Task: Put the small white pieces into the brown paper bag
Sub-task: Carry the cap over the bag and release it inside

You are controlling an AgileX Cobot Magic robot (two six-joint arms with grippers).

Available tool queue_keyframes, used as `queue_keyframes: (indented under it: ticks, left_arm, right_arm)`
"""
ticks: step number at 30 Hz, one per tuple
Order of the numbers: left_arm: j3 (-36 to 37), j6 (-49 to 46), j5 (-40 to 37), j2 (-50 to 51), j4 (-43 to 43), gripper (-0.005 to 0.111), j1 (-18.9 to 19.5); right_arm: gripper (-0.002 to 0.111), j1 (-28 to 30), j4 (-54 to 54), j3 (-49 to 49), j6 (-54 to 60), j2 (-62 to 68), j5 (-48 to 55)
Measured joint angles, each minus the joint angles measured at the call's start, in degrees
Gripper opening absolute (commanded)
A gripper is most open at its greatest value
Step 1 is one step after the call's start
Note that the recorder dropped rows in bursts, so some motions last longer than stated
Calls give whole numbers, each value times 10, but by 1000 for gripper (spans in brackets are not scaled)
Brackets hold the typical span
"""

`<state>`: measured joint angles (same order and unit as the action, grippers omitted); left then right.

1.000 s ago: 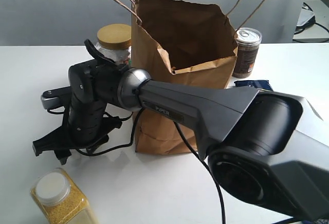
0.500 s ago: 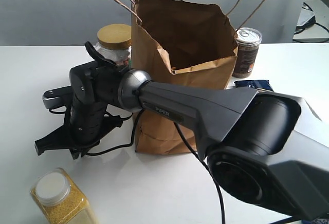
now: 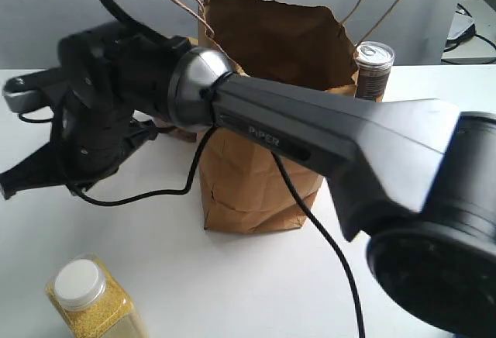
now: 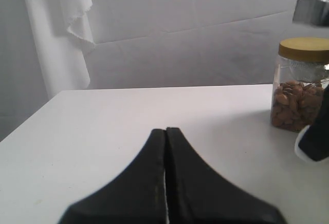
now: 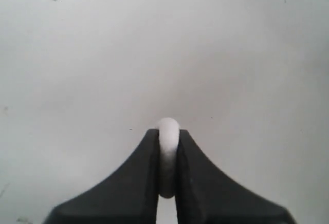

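**A:** Two things first from the outside camera: where is the bag, and where is the arm?

**B:** The tall, creased brown paper bag (image 3: 246, 189) stands upright in the middle of the white desk (image 3: 194, 276), with its ragged mouth open and its cord handles up. The black right arm crosses in front of it. The right end effector (image 3: 11, 184) hangs to the bag's left, above the desk, with its tips pointing down and away from the bag. From here I cannot tell what the tips grip.

**A:** Anything else on the desk?

**B:** A clear square jar of yellow grain with a white lid (image 3: 91, 299) sits at the near left. A dark tin with a silver pull-tab top (image 3: 373, 70) stands just beside the bag's far right corner.

**A:** And the left wrist camera?

**B:** The left end effector (image 4: 165, 136) is clenched, its black fingers pressed flat together with nothing between them. Beyond it on the desk stands a clear jar of almonds with a tan lid (image 4: 300, 88).

**A:** Right wrist camera?

**B:** The right end effector (image 5: 168, 135) is grasping one small white piece (image 5: 168, 127). The piece is pinched between the two black fingers, and its rounded end pokes just past the tips. Only plain white desk shows behind it, and the bag is out of this view.
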<state>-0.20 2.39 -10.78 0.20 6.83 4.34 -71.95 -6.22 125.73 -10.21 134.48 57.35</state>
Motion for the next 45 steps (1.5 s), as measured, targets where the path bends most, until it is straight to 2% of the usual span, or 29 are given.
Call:
queue_keyframes:
  ticks: [11,18,20,24,26,29,32,35,38,43,45]
  left_arm:
    - [0,0,0,0,0,0,0]
    - [0,0,0,0,0,0,0]
    - [0,0,0,0,0,0,0]
    - [0,0,0,0,0,0,0]
    - [0,0,0,0,0,0,0]
    - [0,0,0,0,0,0,0]
    - [0,0,0,0,0,0,0]
    - [0,0,0,0,0,0,0]
    - [0,0,0,0,0,0,0]
    - [0,0,0,0,0,0,0]
    - [0,0,0,0,0,0,0]
  right_arm:
    - [0,-88,154,0,-29,-150,43]
    - [0,-117,255,-19,-73,-233,94]
    - [0,-120,280,-59,-93,-268,94]
    - [0,-115,372,-236,-196,-394,31]
    - [0,-88,385,-309,-229,-457,-21]
    - [0,10,385,-378,-244,-495,-59]
    - [0,98,345,-397,-208,-473,-95]
    - [0,152,312,-399,-168,-423,-114]
    - [12,178,282,-401,-129,-387,-125]
    - [57,183,267,-401,-116,-375,-141]
    - [69,183,264,-401,-114,-375,-146]
